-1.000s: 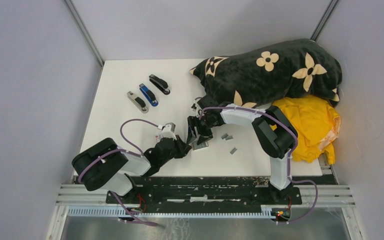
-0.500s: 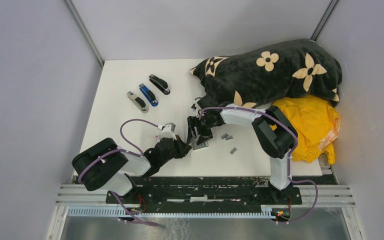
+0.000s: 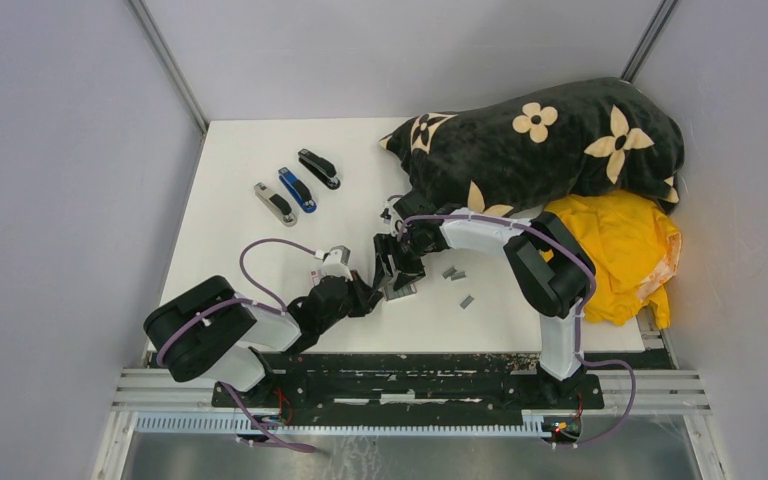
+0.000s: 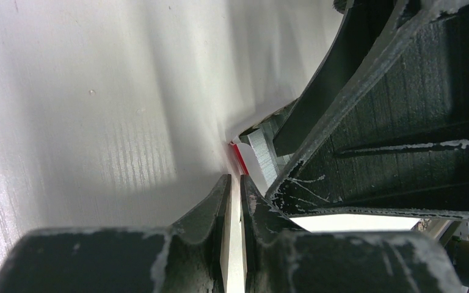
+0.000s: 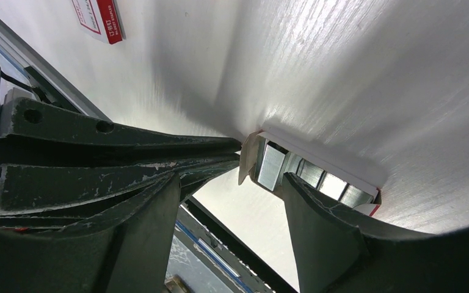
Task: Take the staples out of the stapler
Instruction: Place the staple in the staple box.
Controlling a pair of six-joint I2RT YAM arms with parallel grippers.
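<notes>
Left gripper [image 4: 234, 183] is nipped almost closed on a thin white flap of the small box [image 5: 248, 160]. It pinches card only, not the box body. Right gripper [image 5: 232, 183] stands spread with a finger on either side of the box mouth, grasping nothing.

Staples [image 3: 449, 272]: three loose strips lie on the tabletop [image 3: 230, 160] just right of the grippers, toward the near edge. More strips sit packed in the open box. Grey stapler [image 3: 275, 203], blue stapler [image 3: 297, 189] and black stapler [image 3: 319, 168] lie in a row in the far-left part, well apart from both arms.

Risks, as I judge them:
- The flap could tear or slide out of the pinch if pulled, because the hold is thin.
- The box could tip or skid and spill its strips among the loose ones if the right finger pushes it.
- The two grippers work nearly tip to tip, so a small misjudged move could knock them together.
- The right arm crosses just above the loose strips and could sweep them toward the near edge.
- All the effort is at the box while the staplers sit unattended.

Hard to make out:
- I cannot tell whether the right gripper's nearer finger touches the box wall.
- From above, the box is mostly covered by both grippers.
- The staplers are closed and small in view, so their contents are unknown.
- The strips in the box cannot be counted.
- A dark flowered blanket [image 3: 550, 140] hides the far-right corner of the tabletop.
</notes>
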